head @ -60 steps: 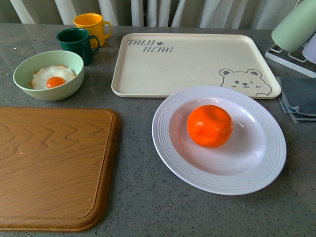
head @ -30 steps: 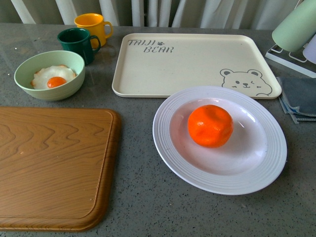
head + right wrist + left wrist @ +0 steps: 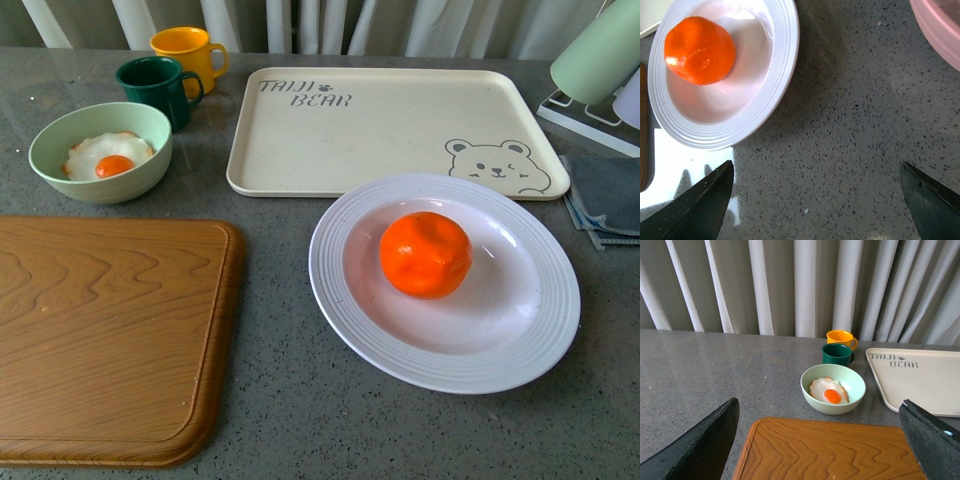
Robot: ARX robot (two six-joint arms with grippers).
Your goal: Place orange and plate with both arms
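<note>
The bright orange [image 3: 425, 254] sits inside the large white ribbed plate [image 3: 350, 330] on the grey counter, just in front of the bear tray. The right wrist view shows the same orange [image 3: 700, 50] in the plate [image 3: 782, 65]. My right gripper [image 3: 817, 200] hangs open over bare counter beside the plate, nothing between its black fingers [image 3: 702, 205]. My left gripper [image 3: 822, 440] is open above the wooden board [image 3: 830, 450], holding nothing. Neither arm appears in the front view.
A wooden cutting board [image 3: 100, 340] fills the front left. Behind it stands a pale green bowl with a fried egg [image 3: 100, 152], plus green [image 3: 155, 88] and yellow mugs [image 3: 188, 52]. The cream bear tray [image 3: 390, 130] lies at the back. A rack and folded cloth [image 3: 605, 205] are at right.
</note>
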